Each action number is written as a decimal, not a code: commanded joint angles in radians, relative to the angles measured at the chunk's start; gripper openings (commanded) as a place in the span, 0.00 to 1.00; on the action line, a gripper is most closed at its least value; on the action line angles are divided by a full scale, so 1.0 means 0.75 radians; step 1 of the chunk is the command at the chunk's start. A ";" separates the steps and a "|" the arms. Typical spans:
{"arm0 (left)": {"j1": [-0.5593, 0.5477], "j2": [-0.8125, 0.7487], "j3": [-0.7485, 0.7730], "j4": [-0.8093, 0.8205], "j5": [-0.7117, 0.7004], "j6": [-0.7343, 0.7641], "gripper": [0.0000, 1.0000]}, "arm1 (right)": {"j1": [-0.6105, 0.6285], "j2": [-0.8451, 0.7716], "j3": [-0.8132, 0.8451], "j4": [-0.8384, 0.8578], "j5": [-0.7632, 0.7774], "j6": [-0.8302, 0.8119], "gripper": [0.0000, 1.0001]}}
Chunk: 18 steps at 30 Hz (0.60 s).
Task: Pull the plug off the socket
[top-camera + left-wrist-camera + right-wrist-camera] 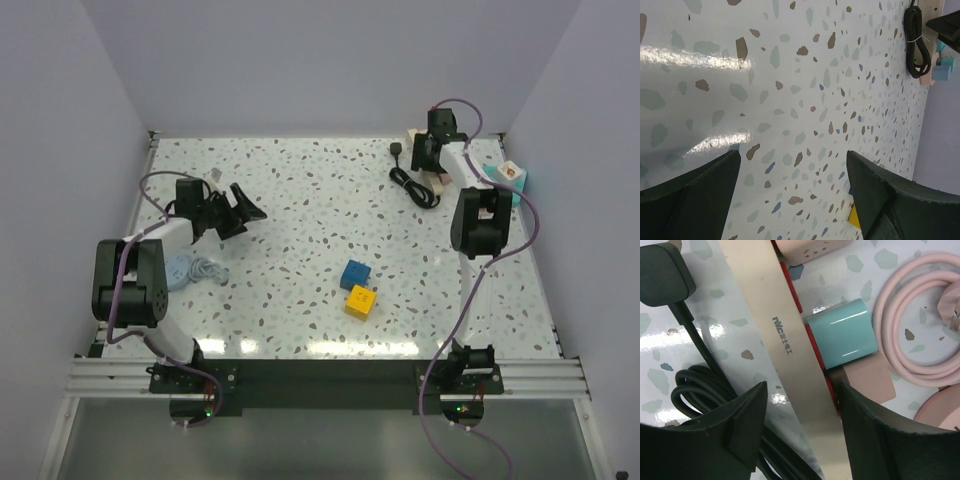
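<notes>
Bench [300, 230]: flat top, glossy white terrazzo pattern with scattered grey-green, brown and blue flecks; fills the enclosure from wall to wall.
Back wall [320, 60]: plain pale lavender panel, meets the bench along its far edge.
Left wall [50, 150]: same lavender, plain, runs along the left edge.
Right wall [590, 150]: same lavender, plain, runs along the right edge.
Rail [540, 378]: silver slotted metal bar across the near edge, with a dark plate over its middle.
Floor [330, 450]: dull grey-green surface below the rail.
Light: from overhead; bright white glare patches [340, 347] in a row on the bench by the near edge. No window in view.
</notes>
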 commanded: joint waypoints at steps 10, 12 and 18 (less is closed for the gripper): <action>-0.009 -0.019 0.057 0.050 0.003 0.006 0.91 | 0.215 -0.307 -0.397 0.067 -0.238 0.170 0.27; -0.009 -0.044 0.024 0.052 0.005 0.010 0.90 | 0.313 -0.342 -0.438 0.059 -0.232 0.213 0.23; -0.009 -0.109 -0.033 0.036 0.003 0.042 0.90 | 0.548 -0.389 -0.491 0.061 -0.232 0.438 0.14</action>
